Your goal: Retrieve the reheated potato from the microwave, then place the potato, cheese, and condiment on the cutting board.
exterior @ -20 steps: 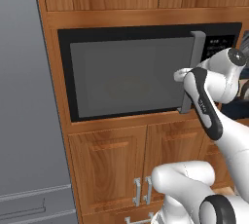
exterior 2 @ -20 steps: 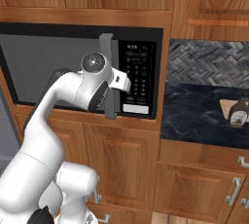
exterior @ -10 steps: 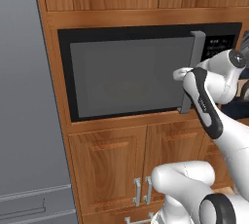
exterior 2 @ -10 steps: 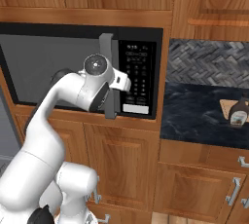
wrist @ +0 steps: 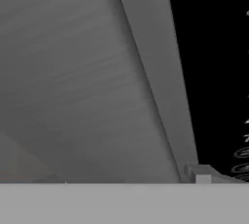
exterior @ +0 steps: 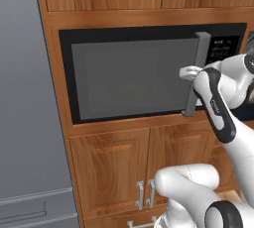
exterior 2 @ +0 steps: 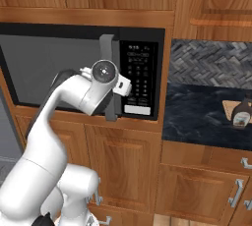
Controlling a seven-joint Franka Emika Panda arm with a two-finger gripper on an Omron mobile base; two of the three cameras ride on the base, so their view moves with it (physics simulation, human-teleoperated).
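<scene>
Arm moved slightly since earlier | our gripper [exterior: 187,72] at microwave [exterior: 134,81] door handle [exterior: 195,73] | grip probably unclear, can't tell | condiment [exterior 2: 241,113] far right

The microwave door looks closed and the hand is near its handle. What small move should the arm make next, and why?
Probably ease the hand forward onto the vertical grey handle and grip it. The microwave door is shut, the hand sits right at the handle's mid-height, and the potato inside cannot be reached until the door swings open.
</scene>
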